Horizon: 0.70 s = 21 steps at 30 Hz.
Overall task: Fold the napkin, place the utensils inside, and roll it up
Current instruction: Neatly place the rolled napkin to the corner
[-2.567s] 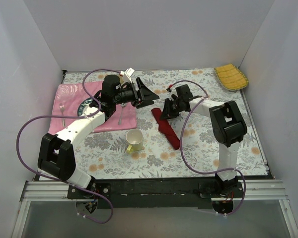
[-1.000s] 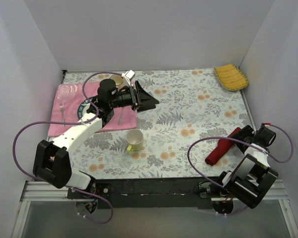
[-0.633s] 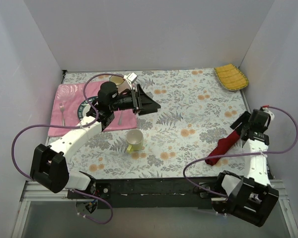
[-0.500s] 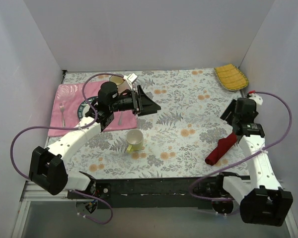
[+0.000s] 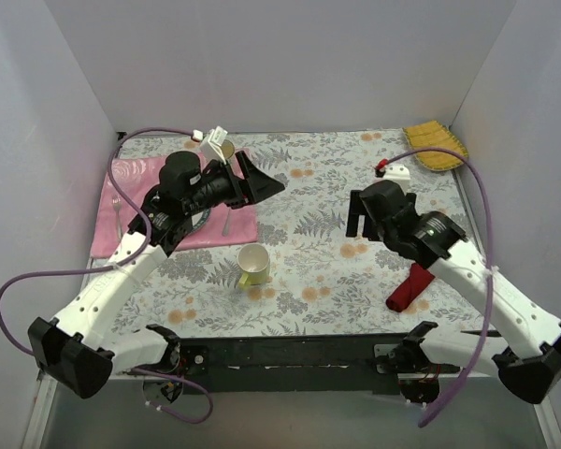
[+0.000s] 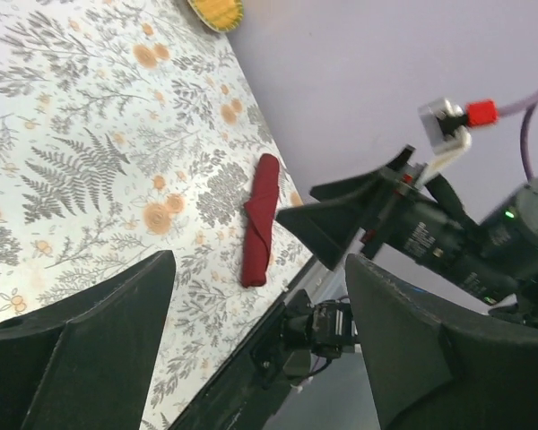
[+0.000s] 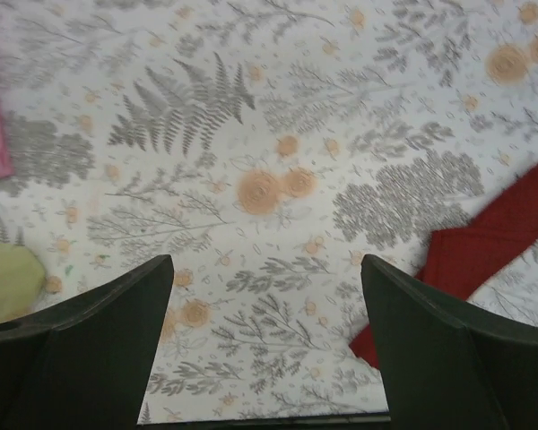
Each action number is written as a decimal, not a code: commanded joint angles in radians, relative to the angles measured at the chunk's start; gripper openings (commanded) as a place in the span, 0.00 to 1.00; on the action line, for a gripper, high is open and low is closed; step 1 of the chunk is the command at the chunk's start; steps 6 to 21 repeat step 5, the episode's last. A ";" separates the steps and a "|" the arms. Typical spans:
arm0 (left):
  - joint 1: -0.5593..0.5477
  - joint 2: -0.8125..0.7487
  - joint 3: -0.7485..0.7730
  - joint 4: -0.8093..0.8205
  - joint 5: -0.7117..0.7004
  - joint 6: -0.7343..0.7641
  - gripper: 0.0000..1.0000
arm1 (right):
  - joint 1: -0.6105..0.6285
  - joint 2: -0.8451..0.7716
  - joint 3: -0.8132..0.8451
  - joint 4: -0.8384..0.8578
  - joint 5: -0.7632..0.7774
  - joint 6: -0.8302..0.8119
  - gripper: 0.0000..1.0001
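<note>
The maroon napkin (image 5: 409,287) lies bunched into a narrow strip near the front right of the table, and nothing touches it. The same napkin (image 6: 260,218) is seen far off in the left wrist view, and the napkin (image 7: 493,242) lies beyond the right finger in the right wrist view. A fork (image 5: 118,210) and another slim utensil (image 5: 226,221) rest on the pink cloth (image 5: 131,187). My left gripper (image 5: 262,176) hangs open and empty above that cloth's right edge. Over the table's middle, left of the napkin, my right gripper (image 5: 357,223) is wide open and empty.
A pale yellow-green cup (image 5: 253,265) stands at the front centre. A dark-rimmed plate (image 5: 166,199) sits on the pink cloth under the left arm. The yellow ribbed cloth (image 5: 435,145) lies in the back right corner. White walls enclose three sides.
The right arm has swung from the front right edge to the table's middle, leaving the napkin lying there, and its jaws have widened. The left gripper has shifted back and left and opened a little.
</note>
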 commanded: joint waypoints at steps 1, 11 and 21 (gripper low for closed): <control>0.001 -0.042 0.028 -0.050 -0.112 0.028 0.77 | -0.004 -0.284 -0.116 0.154 -0.164 -0.108 0.99; 0.001 -0.045 0.036 -0.053 -0.150 0.017 0.77 | -0.005 -0.400 -0.146 0.222 -0.175 -0.138 0.99; 0.001 -0.045 0.036 -0.053 -0.150 0.017 0.77 | -0.005 -0.400 -0.146 0.222 -0.175 -0.138 0.99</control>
